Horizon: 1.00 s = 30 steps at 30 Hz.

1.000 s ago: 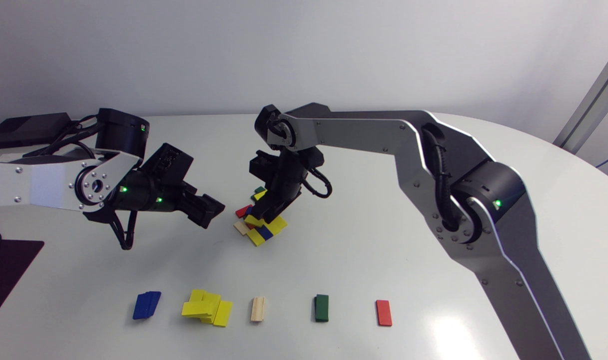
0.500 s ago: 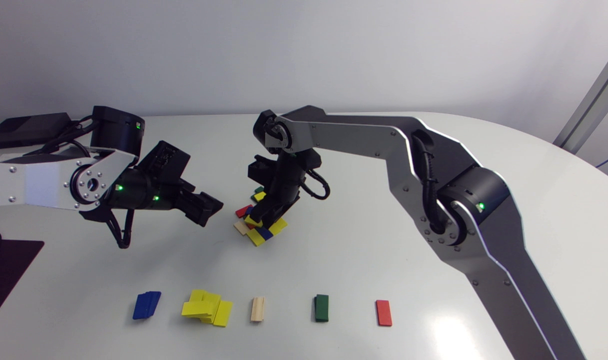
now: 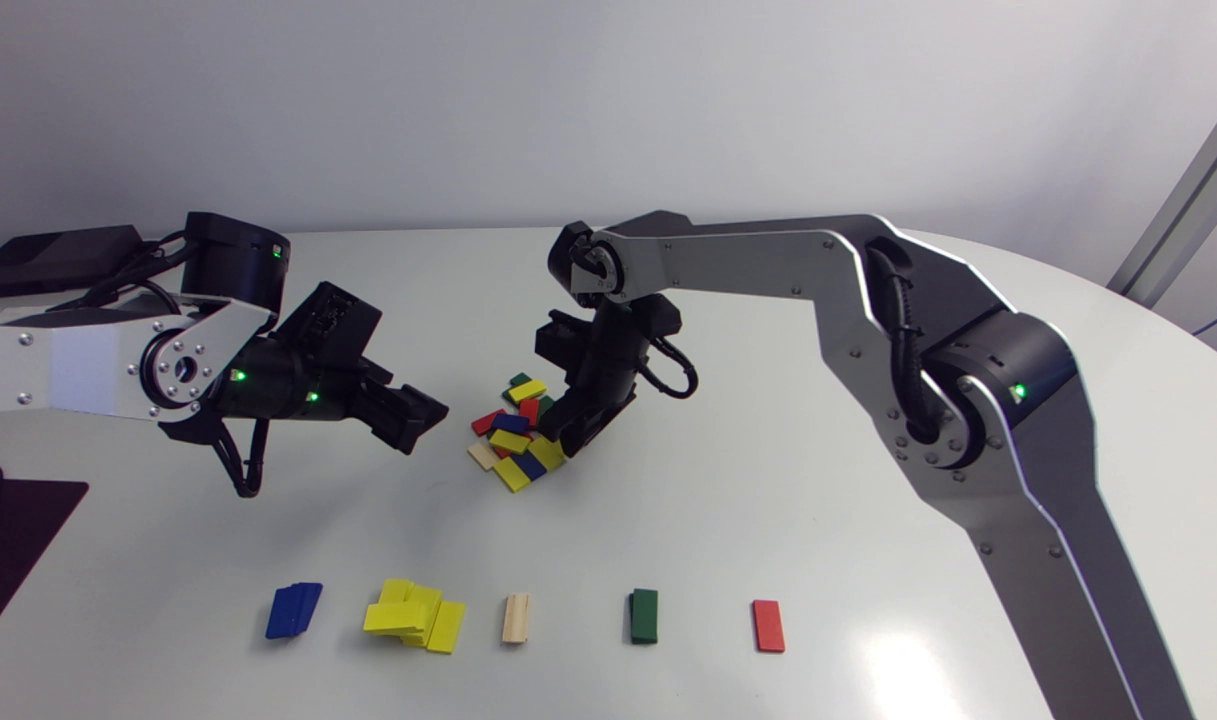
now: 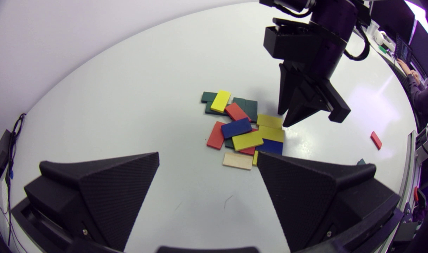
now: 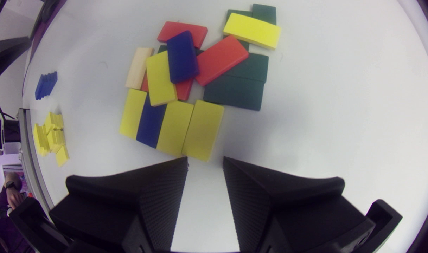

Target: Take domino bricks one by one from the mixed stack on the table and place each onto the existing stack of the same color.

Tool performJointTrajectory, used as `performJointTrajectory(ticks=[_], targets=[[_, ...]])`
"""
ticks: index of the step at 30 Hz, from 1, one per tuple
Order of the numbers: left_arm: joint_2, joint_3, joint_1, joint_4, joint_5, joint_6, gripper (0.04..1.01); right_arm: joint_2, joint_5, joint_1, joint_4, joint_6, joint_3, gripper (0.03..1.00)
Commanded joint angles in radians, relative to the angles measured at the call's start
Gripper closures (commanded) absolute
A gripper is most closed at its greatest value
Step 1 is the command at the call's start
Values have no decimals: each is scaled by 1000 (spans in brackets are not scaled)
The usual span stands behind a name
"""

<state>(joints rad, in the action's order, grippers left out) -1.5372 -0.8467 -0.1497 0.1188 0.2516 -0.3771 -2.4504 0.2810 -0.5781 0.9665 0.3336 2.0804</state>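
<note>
- Now the right hand [image 3: 568,440] hangs low at the right side of the mixed pile [image 3: 513,435], in the middle of the tabletop [image 3: 728,520]. Its two fingers are close together with only a thin gap, and nothing is in that gap.
- The brick nearest its tips is a yellow brick [image 5: 203,130] lying flat. It lies tight against another yellow one, then a blue one, all touching in a row.
- The left hand [image 3: 418,420] hovers just left of the pile, up off the tabletop. Its fingers are spread wide and hold nothing.
- Along the near edge sit the sorted stacks, from left to right: blue stack [image 3: 293,610], yellow stack [image 3: 415,615], pale wood stack [image 3: 515,618], green stack [image 3: 644,615] and red stack [image 3: 768,625].
- I think the job is only partly done, for lots of bricks are left in the pile.
- What could go wrong? The yellow brick is thin and flat, with a neighbour tight beside it. A finger may find no room on that side, so the hand could slip off or pinch two bricks at once.
- If the hand pushes sideways, it could shove the whole pile and knock the top bricks off.
- The yellow stack is messy, with bricks sticking out. One more brick set down carelessly could make it tumble.
- Both hands are close to the pile, so they could bump if both go in together.
</note>
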Motion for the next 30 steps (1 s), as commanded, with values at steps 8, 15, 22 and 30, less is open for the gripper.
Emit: performJointTrajectory(ticks=[8, 15, 22, 30], targets=[[23, 14, -4, 10, 8, -16, 54, 73, -28, -48, -26, 1, -16, 654], [34, 20, -2, 12, 8, -16, 54, 34, -9, -95, -23, -1, 10, 654], [37, 29, -1, 12, 8, -16, 54, -50, 57, -92, 23, 2, 86, 654], [38, 29, 1, 12, 9, -16, 54, -88, 90, -86, 72, 7, 122, 654]])
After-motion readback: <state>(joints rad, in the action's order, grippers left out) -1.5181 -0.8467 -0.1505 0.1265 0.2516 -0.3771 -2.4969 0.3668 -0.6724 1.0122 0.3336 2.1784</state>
